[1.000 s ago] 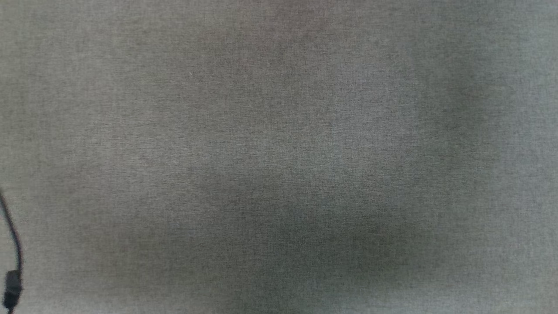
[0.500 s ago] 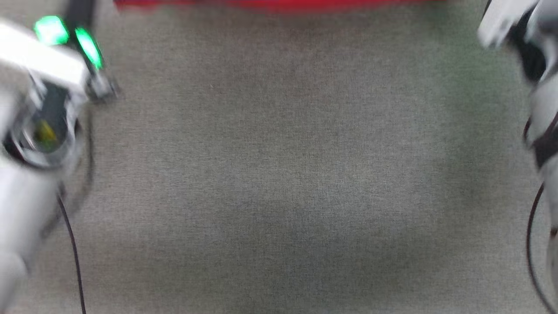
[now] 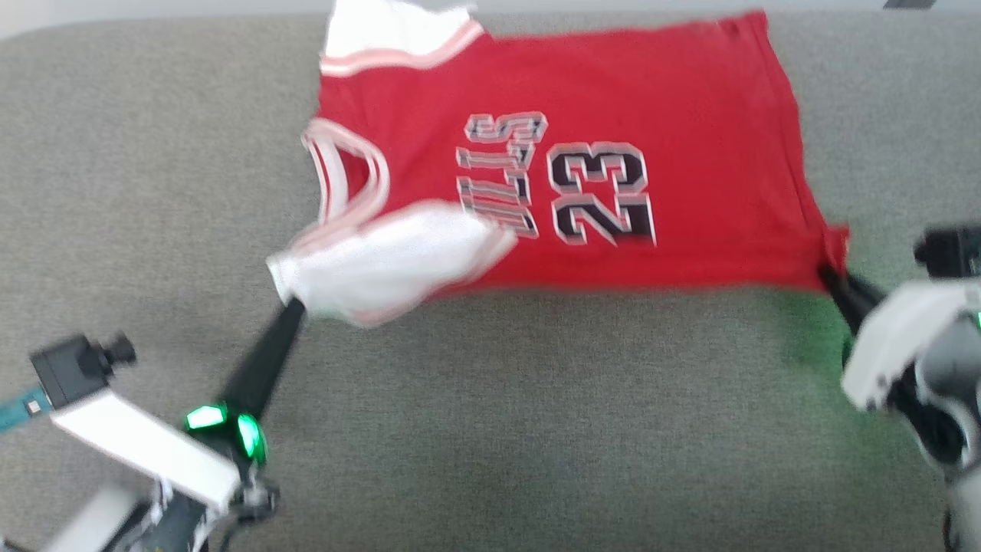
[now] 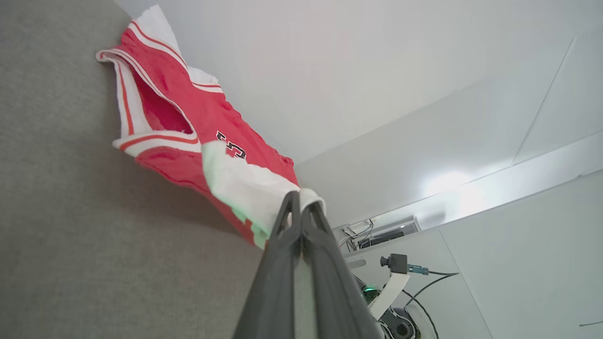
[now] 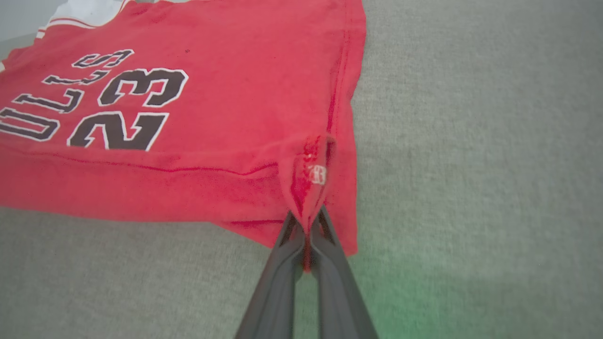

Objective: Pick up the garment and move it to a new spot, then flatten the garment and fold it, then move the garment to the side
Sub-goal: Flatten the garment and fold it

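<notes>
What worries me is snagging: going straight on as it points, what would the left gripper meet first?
The white sleeve of the garment, pinched in the shut left gripper; beyond that, probably more of the same cloth, though depth is unclear.

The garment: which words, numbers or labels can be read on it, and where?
"23": black number on the red front of the garment.
"ULLS": black lettering beside it; the start is covered by the white sleeve.
At the hem corner, a small white mark: too small to read.

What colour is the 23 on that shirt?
The number 23 is black with a white outline on the red garment; clearest in the right wrist view.
</notes>
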`<state>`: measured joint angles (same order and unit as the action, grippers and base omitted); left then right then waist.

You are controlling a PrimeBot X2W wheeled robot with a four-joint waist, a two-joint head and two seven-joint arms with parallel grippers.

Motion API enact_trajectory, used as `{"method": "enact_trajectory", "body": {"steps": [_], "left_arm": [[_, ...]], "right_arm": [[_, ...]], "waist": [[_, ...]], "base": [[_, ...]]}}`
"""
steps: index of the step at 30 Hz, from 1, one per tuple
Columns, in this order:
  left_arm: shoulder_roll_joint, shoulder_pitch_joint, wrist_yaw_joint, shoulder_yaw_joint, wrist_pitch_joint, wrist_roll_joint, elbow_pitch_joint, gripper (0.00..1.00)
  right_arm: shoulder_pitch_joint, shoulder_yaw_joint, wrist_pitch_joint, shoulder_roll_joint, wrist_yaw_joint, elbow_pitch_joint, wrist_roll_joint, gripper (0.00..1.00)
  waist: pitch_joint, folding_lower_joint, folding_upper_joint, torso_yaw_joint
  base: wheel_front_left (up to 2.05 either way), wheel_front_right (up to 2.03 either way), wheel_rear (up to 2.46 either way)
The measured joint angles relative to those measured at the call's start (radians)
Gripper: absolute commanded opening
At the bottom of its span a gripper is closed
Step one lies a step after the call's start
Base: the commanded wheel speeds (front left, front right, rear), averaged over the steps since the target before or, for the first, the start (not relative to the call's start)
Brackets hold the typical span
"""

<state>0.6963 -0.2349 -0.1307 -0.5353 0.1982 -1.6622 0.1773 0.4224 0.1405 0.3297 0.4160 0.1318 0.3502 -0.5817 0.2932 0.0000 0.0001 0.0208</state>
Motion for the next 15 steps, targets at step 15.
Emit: {"method": "enact_trajectory", "body": {"steps": [15], "left_arm": [[0.095,0.337,0.0,0.053,0.035,0.096,0.237,0.0]], "right_arm": [[-0.499,-0.243,0.209,-0.095,-0.001,-0.514,0.032,0.0]], "waist": [[-0.056,0.0,0.0,0.0]], "base": [[0.0,0.0,0.0]]}}
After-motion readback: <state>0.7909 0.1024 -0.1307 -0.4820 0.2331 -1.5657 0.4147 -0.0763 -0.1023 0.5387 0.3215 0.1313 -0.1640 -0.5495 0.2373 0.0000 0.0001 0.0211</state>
